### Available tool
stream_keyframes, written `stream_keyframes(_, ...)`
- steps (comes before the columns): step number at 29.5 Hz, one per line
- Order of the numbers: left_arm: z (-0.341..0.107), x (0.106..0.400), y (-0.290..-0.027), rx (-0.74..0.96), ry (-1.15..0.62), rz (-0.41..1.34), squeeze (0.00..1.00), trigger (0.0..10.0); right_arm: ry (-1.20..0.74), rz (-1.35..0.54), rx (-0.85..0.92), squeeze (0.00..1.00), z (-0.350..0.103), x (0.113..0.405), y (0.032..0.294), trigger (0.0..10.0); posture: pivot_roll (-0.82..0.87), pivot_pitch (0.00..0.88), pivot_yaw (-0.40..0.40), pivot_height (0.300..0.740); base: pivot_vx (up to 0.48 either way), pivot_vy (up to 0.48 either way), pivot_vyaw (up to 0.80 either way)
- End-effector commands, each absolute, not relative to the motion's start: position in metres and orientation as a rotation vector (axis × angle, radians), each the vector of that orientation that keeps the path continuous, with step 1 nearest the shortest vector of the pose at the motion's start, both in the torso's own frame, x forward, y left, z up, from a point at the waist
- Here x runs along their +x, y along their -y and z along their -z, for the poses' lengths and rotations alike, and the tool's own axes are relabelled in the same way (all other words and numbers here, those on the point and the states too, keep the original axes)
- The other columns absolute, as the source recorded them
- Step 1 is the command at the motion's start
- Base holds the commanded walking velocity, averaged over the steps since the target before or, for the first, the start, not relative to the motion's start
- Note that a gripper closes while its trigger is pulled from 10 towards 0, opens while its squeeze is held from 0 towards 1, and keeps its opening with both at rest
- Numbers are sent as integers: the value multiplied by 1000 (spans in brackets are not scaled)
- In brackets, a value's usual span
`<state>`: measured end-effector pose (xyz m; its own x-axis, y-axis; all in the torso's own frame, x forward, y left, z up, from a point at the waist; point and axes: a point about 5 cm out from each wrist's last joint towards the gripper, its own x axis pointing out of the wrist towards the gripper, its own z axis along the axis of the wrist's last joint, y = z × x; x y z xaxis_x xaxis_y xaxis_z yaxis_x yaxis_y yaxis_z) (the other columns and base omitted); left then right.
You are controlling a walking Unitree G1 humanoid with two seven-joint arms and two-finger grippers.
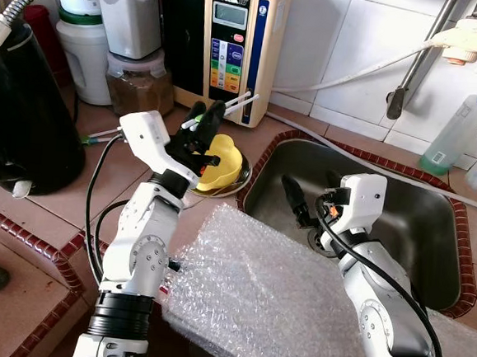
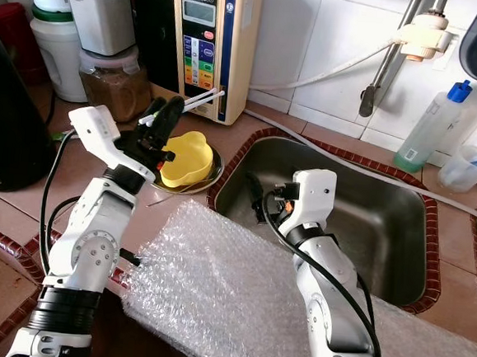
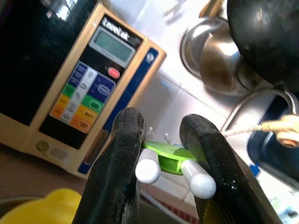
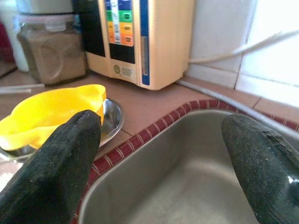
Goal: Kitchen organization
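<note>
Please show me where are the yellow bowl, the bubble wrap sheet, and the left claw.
yellow bowl (image 2: 186,159): right eye view, on its inner wall.
bubble wrap sheet (image 1: 254,291): left eye view, on its middle.
left claw (image 3: 161,163): left wrist view, between its fingertips, on the green-and-white utensil it grips.

A beige water ionizer is seen against the tiled wall, a jar of brown powder just beside it. A spray bottle is stood behind the sink. Bubble wrap is spread over the counter's near edge.
</note>
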<state>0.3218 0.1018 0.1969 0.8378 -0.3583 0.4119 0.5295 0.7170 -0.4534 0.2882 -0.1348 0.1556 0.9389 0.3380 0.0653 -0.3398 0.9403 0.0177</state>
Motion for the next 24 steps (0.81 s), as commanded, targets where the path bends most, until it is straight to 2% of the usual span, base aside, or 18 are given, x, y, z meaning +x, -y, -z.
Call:
stream_keyframes(1, -203, 317, -88, -574, 301, 602, 0, 0, 105, -357, -35, 0, -162, 287, 136, 10000, -5, 0, -24, 740, 0, 0, 0)
stream_keyframes(3, -201, 314, -79, -564, 263, 662, 0, 0, 137, -361, -159, 0, -166, 291, 141, 10000, -8, 0, -21, 740, 0, 0, 0)
stream_keyframes(6, -199, 312, -68, -564, 224, 710, 0, 0, 170, -305, -202, 0, -173, 299, 150, 10000, -3, 0, -22, 740, 0, 0, 0)
stream_keyframes(9, -196, 306, -50, -473, 195, 810, 0, 0, 261, -338, -483, 0, -183, 304, 150, 10000, -4, 0, -22, 740, 0, 0, 0)
stream_keyframes(11, -193, 304, -44, -422, 184, 842, 0, 0, 290, -341, -577, 0, -186, 306, 155, 10000, -4, 0, -21, 740, 0, 0, 0)
stream_keyframes(18, -191, 301, -38, -404, 162, 881, 0, 0, 332, -306, -661, 0, -192, 311, 166, 10000, -7, 0, -20, 740, 0, 0, 0)
stream_keyframes(24, -190, 300, -36, -394, 154, 888, 0, 0, 348, -322, -676, 0, -187, 311, 163, 9922, -4, 0, -19, 740, 0, 0, 0)
